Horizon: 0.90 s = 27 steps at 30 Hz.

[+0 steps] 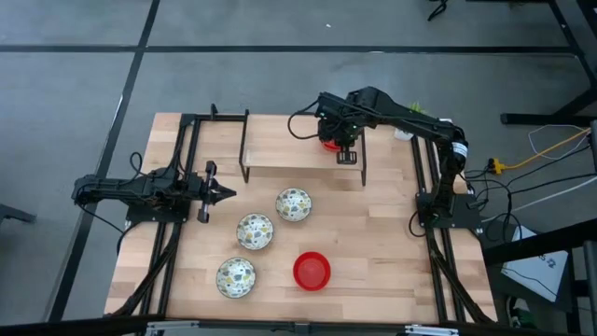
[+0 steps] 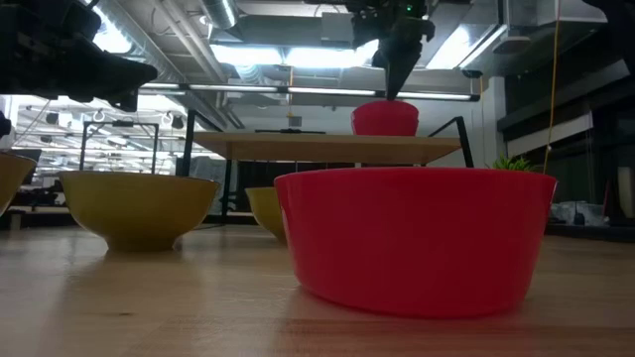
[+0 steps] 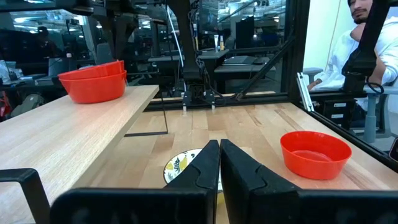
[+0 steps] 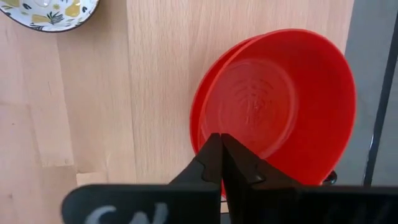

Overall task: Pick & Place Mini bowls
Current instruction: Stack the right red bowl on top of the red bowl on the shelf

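Two glossy red mini bowls [image 3: 93, 81] sit stacked on the raised wooden shelf [image 1: 298, 159] near its right end, and the upper one looks slightly tilted. My right gripper [image 4: 221, 138] is shut at the stack's rim, coming down from above [image 2: 392, 91]. A third red bowl [image 1: 312, 270] rests on its base on the table, as do three cream speckled bowls [image 1: 293, 204], [image 1: 254, 231], [image 1: 235, 276]. My left gripper [image 1: 227, 193] is shut and waits at the table's left, clear of the bowls. My right gripper is shut on the upper red bowl at its rim [image 4: 198, 134], fingers pointing down from above. The fingers themselves hide the exact place of contact. The bowl sits nested in the lower red bowl [image 2: 385, 119] on the shelf.
The shelf stands on thin black legs [image 1: 245, 149] at the table's far middle. A small green plant [image 2: 511, 164] stands far right. Black frame rails [image 1: 177, 168] run along both table sides. A seated person [image 3: 367, 43] is beyond the right edge. Bare wood [image 1: 392, 243] lies near right.
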Available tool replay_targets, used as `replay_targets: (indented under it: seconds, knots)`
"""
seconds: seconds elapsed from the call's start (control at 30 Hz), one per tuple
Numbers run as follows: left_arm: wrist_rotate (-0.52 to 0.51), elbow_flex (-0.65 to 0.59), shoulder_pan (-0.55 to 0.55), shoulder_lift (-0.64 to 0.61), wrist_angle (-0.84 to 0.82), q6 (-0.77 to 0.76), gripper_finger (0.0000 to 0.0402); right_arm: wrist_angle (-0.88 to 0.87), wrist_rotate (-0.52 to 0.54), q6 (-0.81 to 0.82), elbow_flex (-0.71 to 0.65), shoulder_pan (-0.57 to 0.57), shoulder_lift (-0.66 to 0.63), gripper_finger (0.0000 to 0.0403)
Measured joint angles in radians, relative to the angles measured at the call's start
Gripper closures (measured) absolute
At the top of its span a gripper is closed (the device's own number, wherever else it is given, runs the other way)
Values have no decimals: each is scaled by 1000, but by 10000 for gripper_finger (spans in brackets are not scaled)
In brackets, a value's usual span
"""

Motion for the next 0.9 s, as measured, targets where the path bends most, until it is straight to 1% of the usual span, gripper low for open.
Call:
replay_targets:
  seconds: [0.4, 0.6, 0.9]
  knots:
    - [0, 0, 0, 0, 0, 0, 390, -2, -62, 4, 0, 0, 0, 400]
    - [0, 0, 0, 0, 0, 0, 390, -3, -63, 7, 0, 0, 6, 400]
    - [0, 0, 0, 0, 0, 0, 393, 41, -78, 0, -59, 3, 8, 399]
